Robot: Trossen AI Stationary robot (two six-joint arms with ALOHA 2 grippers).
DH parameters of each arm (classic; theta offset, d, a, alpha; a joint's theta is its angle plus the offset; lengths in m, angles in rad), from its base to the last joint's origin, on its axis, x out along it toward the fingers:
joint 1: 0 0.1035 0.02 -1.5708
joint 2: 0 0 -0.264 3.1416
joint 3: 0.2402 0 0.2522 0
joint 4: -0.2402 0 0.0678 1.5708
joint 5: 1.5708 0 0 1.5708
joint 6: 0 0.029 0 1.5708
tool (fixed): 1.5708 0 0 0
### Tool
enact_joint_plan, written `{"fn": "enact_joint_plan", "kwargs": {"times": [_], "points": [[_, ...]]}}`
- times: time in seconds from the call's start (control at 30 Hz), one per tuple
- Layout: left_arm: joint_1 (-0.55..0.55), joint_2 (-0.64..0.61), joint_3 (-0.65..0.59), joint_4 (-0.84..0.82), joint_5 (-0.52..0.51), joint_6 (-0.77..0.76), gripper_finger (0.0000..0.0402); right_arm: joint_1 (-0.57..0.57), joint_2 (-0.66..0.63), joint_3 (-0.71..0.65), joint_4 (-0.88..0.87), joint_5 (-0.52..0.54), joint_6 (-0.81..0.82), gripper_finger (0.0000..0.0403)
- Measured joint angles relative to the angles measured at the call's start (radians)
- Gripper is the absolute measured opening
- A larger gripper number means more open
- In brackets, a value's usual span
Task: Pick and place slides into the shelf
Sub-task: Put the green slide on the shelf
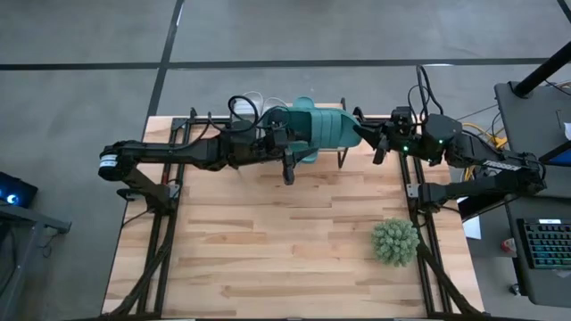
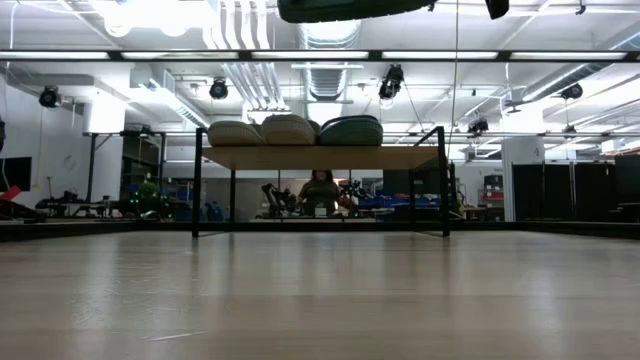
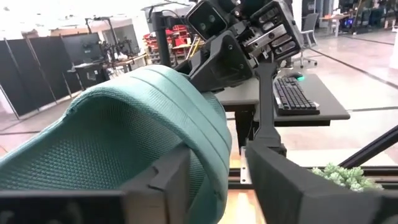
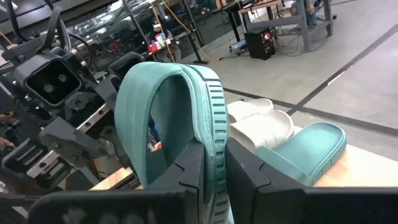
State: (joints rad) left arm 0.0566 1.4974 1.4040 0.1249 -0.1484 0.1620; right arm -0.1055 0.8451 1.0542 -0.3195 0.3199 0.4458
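Over the shelf (image 1: pixel 343 111) at the table's twelve o'clock edge, the right gripper (image 4: pixel 214 171) is clamped on a teal sandal's (image 4: pixel 186 118) sole, the left gripper (image 3: pixel 230 174) beside it with fingers parted.

Wooden tabletop (image 1: pixel 268 241) carrying spiky plant ball (image 1: pixel 394 242), low shelf (image 2: pixel 320 157) at far edge, slides (image 2: pixel 290 130) on top
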Motion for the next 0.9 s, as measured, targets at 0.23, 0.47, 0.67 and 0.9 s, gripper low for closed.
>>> {"fn": "enact_joint_plan", "kwargs": {"times": [0.23,0.47,0.67,0.9], "points": [[0.000,-0.007,0.002,-0.001,-0.095,0.005,0.0226,0.000,-0.028,0.000,-0.011,0.026,0.000,0.0029],[0.002,-0.040,0.005,-0.002,-0.200,0.048,0.0242,0.000,-0.075,0.000,-0.042,0.064,0.000,0.0029],[0.002,-0.095,0.003,-0.003,-0.321,0.081,0.0242,0.000,-0.103,0.000,-0.052,0.132,0.022,0.0029],[-0.006,-0.164,0.002,-0.002,-0.520,0.305,0.0242,0.000,-0.098,0.000,-0.043,0.260,0.129,0.0029]]}}
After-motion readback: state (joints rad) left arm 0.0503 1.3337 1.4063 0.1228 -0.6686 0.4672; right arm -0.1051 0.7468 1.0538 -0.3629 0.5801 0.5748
